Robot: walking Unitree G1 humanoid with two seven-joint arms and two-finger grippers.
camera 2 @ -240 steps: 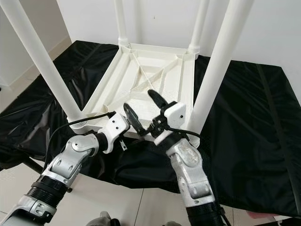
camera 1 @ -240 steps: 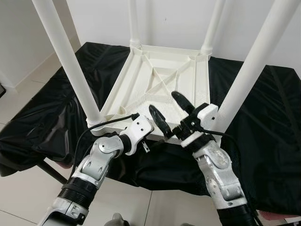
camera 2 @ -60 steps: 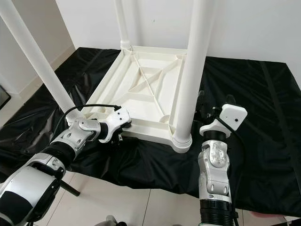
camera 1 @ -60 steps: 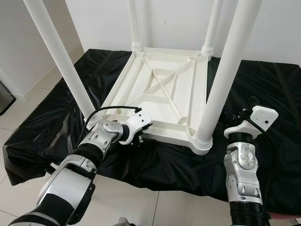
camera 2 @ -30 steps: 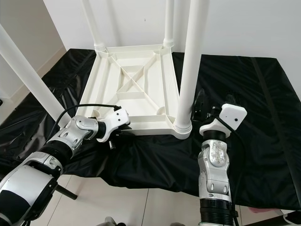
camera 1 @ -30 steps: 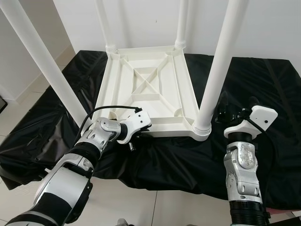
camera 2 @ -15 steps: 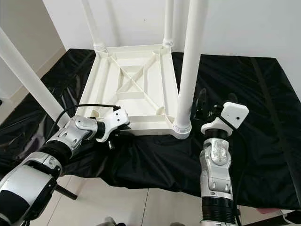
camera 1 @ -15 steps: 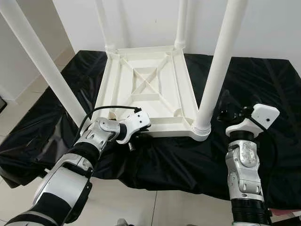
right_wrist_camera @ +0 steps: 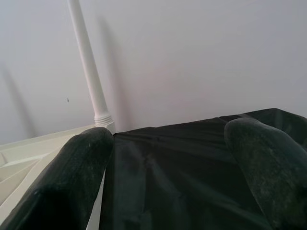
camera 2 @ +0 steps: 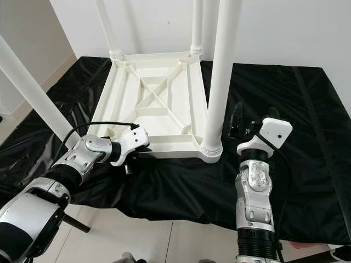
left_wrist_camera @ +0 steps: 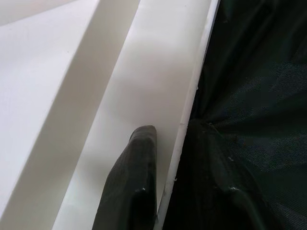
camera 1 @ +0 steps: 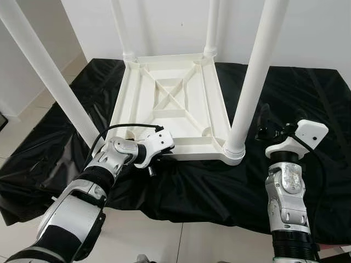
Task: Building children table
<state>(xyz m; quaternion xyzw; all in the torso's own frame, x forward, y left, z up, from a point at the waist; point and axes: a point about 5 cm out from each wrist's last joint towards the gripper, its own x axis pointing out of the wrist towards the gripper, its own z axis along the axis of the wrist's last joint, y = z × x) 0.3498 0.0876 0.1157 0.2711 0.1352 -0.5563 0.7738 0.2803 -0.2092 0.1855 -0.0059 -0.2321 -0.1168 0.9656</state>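
Observation:
A white plastic children's table (camera 1: 164,112) lies upside down on a black cloth, its four legs pointing up. My left gripper (camera 2: 136,151) is at the table's near rim, left of middle, and is shut on that rim. In the left wrist view the two black fingers are on either side of the white rim. My right gripper (camera 2: 255,116) is held up just to the right of the near right leg (camera 1: 252,76). It is open, with nothing between its fingers (right_wrist_camera: 72,182).
The black cloth (camera 1: 323,109) covers a low surface and hangs over its near edge above a pale tiled floor (camera 1: 164,241). The near left leg (camera 1: 49,71) slants down behind my left arm. A white wall stands behind the two far legs (camera 1: 212,24).
Since 8 s ago my right gripper has left the near rim for the right of the near right leg. The table turned about 1.5 s ago. The right gripper has come down slightly.

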